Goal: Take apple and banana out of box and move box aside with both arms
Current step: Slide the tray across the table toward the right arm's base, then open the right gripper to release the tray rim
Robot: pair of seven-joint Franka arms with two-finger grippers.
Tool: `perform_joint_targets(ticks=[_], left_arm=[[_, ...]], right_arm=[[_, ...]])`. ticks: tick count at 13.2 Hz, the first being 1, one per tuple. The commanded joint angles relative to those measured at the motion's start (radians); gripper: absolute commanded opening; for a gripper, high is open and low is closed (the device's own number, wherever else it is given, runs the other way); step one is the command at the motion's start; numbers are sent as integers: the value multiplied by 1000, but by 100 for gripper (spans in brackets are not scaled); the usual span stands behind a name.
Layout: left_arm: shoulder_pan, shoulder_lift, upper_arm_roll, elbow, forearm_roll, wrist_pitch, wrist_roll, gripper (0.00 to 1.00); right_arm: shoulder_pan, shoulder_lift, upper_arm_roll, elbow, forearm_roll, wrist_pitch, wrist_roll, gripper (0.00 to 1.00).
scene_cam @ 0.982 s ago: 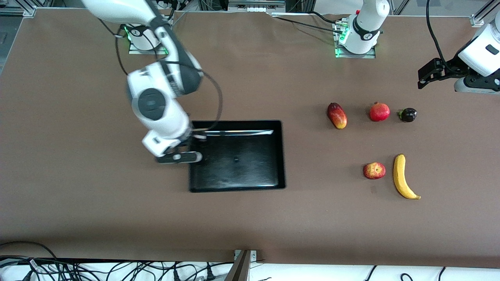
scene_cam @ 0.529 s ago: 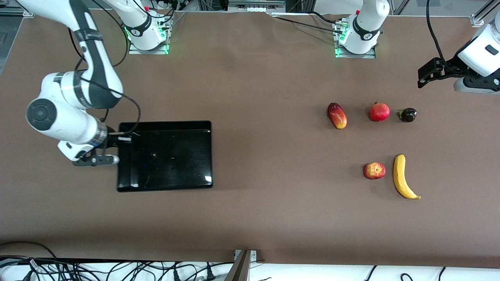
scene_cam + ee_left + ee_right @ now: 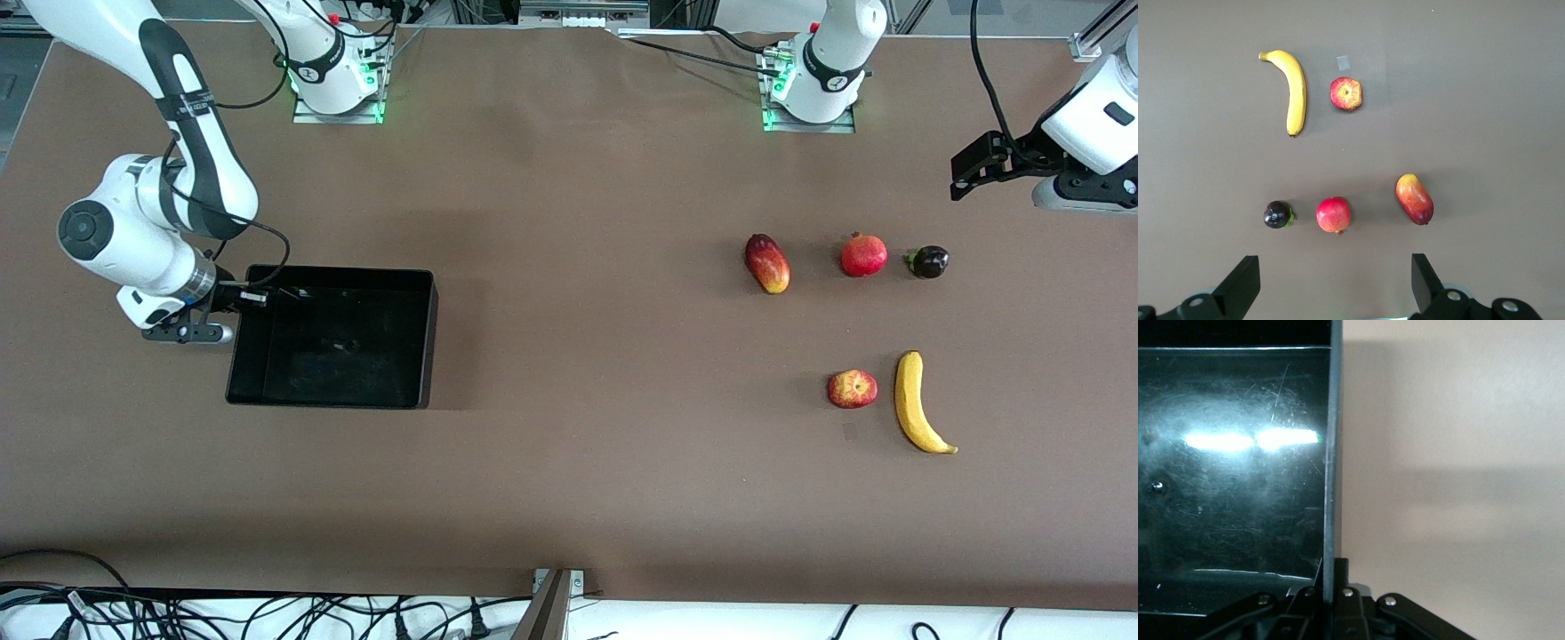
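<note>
Glossy black box (image 3: 427, 338): your right gripper (image 3: 233, 298) pinches its thin wall; left gripper (image 3: 1331, 287) spread wide above round pomegranate (image 3: 1333, 215).

The right arm reaches down from its base toward the right arm's end of the table, wrist bent straight down; right gripper (image 3: 233, 302) is clamped tight on a thin wall. The left arm waits, raised, left gripper (image 3: 1335, 283) spread wide, pointing down.

Right gripper (image 3: 233, 300) clamps the black tray's (image 3: 427, 338) wall; left gripper (image 3: 965, 178) waits.
</note>
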Motion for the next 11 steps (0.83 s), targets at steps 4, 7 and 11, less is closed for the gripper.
perform_joint_targets(ticks=[4,7,11], left_arm=[[-11,-14,14,-9,-22,-11,-3,100],[-10,-14,14,-9,-22,-12,-3,100],[-11,-12,14,-9,-22,-12,-3,100]], right_arm=[[-3,-39,-2,-51,17,4,-138,0],[-5,-28,-2,-51,17,9,-190,0],[-3,-25,-2,-39,79,3,-185,35]])
